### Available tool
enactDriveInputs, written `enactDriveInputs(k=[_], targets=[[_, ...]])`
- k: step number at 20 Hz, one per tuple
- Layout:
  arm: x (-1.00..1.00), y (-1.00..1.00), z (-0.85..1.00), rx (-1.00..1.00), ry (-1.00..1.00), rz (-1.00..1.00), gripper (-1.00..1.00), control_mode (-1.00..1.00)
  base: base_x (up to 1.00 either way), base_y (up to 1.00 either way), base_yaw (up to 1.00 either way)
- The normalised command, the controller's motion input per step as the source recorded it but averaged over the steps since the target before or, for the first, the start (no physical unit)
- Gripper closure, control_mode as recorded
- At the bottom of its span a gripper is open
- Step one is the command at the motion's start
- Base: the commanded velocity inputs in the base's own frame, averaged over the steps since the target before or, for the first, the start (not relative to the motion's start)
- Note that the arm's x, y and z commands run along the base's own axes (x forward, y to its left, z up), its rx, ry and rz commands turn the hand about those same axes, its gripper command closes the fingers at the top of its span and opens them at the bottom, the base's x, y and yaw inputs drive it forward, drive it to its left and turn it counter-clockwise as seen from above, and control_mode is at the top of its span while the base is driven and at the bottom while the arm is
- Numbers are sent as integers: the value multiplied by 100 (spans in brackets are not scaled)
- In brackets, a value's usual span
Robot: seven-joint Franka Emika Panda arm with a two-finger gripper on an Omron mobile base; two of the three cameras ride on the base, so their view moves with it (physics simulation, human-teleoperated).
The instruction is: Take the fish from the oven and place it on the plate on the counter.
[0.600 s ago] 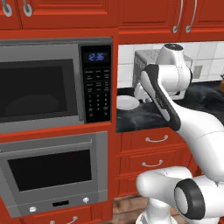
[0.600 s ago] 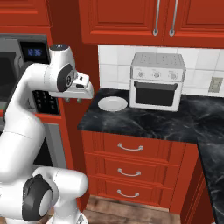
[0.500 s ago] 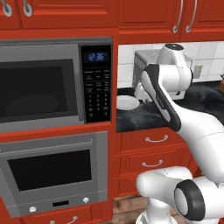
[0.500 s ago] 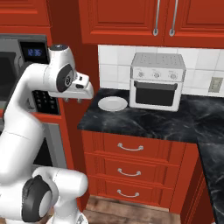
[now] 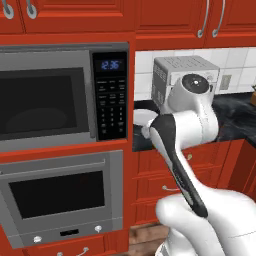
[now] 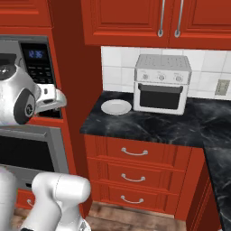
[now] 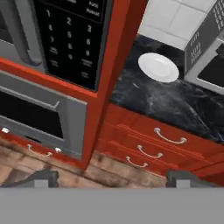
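Facing the oven point(image 7: 37, 120), shut at lower left of the hand view, the gripper point(image 7: 113, 178) is spread, empty. Plate point(image 7: 158, 67) is seen upper right on the counter point(image 7: 175, 105); fish cannot be told.

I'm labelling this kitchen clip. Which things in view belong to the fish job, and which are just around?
Job:
oven, door shut
plate, bare, on the counter
gripper, open, holding nothing
The fish isn't visible.

Just around:
microwave
toaster oven
drawers
upper cabinets
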Motion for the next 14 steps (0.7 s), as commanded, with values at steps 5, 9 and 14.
enactDriveInputs(k=[5,9,14], targets=[[-35,100,-15,-38,-52,24,-100,-100,0,0,0],[-35,100,-9,-40,-51,19,-100,-100,0,0,0],[-16,100,-5,-37,-39,9,-100,-100,0,0,0]])
